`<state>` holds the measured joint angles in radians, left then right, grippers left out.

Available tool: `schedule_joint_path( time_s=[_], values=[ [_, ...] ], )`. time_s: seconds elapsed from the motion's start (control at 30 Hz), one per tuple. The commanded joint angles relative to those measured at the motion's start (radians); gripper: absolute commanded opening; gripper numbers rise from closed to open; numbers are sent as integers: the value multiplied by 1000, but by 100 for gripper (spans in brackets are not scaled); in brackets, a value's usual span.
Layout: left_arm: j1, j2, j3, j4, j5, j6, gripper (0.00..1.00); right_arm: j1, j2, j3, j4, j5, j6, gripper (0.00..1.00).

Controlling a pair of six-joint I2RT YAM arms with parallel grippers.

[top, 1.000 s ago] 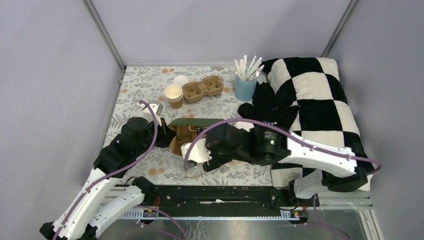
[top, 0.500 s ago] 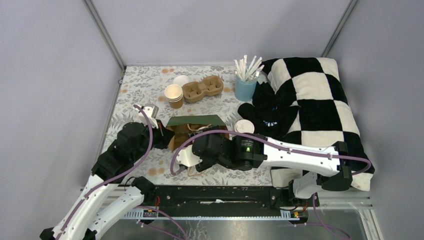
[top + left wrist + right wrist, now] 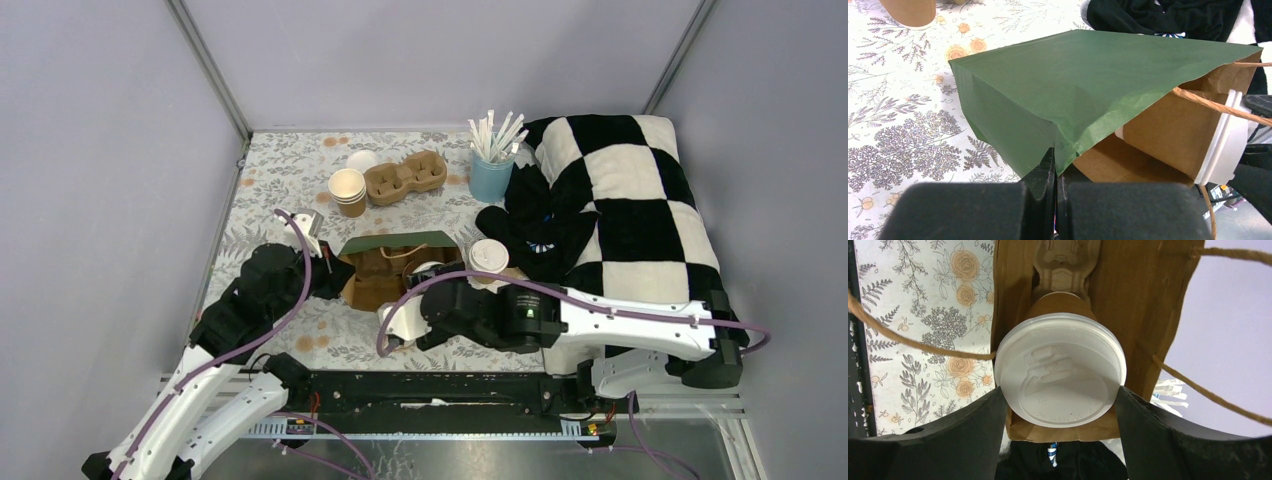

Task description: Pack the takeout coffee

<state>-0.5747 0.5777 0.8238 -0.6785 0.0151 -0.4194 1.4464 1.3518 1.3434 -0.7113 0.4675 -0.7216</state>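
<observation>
My left claw [image 3: 1054,160] is clenched on an edge of the green paper bag with a brown inside [image 3: 1088,85]. The bag stands upright on the flower-printed tablecloth [image 3: 290,175], with its mouth open upward, under my right claw [image 3: 1060,396]. That claw grasps one tan kraft paper cup with a round white plastic lid [image 3: 1060,375], a finger on each side of the lid's rim.

This cup sits at the bag's mouth, base first. Its lid faces back at my right wrist and its long axis runs into the bag's depth. The two brown twine handles [image 3: 1205,101] pass on either side of the lid. Past the cup's base a pale moulded shape [image 3: 1065,260] sits deep in the bag; I cannot tell what it is.

The second lidded tan cup [image 3: 488,255] stands upright just beside the bag. It is near a black cloth [image 3: 530,225] at the edge of the black-and-white chequered blanket [image 3: 640,190]. That makes two lidded cups.

Along the far side I count:
- one stack of open tan cups [image 3: 348,192], its number unclear
- one loose white lid [image 3: 362,160]
- one brown moulded-pulp carrier with two wells [image 3: 405,177]
- one light-blue cup of white straws [image 3: 491,172]
</observation>
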Motion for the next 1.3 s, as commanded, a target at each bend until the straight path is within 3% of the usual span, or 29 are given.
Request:
schedule_joint_path(
  time_s=[0.0,0.27,0.63,0.97,1.13,1.27],
  values=[
    [3,-8,9,64,32,-5,0,-6,-51,-44,98,0,-69,38],
    [3,-45,-67,131,89,-20,0,-115,119,72,48,-154,-146,34],
    [3,-87,-155,226,98,107,0,-168,228,113,37,-201,-197,34],
    [3,-166,-183,238,87,155,0,-216,295,89,97,-29,-200,33],
    [3,-148,-190,233,101,176,0,-270,305,112,67,-145,-235,33],
    [3,-114,-187,235,113,177,0,-303,326,94,151,-187,-265,33]
  ],
)
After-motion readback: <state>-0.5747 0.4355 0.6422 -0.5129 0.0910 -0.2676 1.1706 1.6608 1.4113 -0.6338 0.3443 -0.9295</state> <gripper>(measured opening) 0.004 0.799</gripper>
